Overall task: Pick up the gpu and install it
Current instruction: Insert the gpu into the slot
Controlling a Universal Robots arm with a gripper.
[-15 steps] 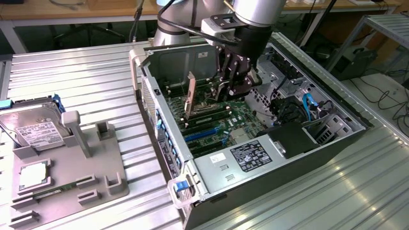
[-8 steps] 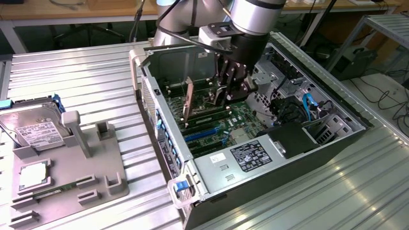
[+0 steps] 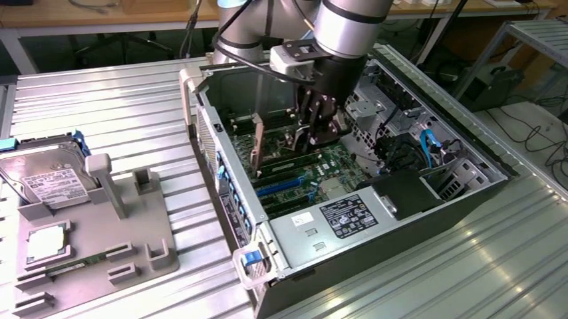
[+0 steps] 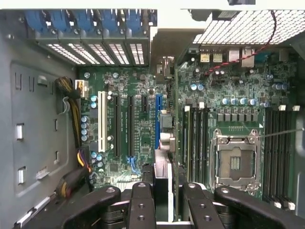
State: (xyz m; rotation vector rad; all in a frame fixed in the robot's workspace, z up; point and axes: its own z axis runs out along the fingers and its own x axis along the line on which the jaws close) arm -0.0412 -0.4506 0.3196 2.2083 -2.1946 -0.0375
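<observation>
A ribbed metal table (image 3: 106, 106) carries an open computer case (image 3: 355, 193) lying on its side, with wooden desks and cables in the room at the far edge of the exterior view. At the exterior view's left, a grey holder tray (image 3: 89, 246) sits on the table with a silver hard drive (image 3: 49, 179) propped at its far end and a narrow green memory stick (image 3: 84, 264) in a near slot. The arm reaches down into the case from the far side, and the claw (image 3: 321, 136) hangs just above the motherboard (image 3: 333, 166). In the wrist view the claw (image 4: 162, 191) has its dark fingers (image 4: 142, 202) closed in on a thin card standing on edge between them, the gpu (image 4: 164, 143), which runs away from the claw toward the rear slot openings, its metal bracket at that far end. The gpu stands over the motherboard (image 4: 128, 119) beside the blue expansion slot (image 4: 157, 121), between it and the memory slots and the empty processor socket (image 4: 236, 162); whether it is seated cannot be told.
</observation>
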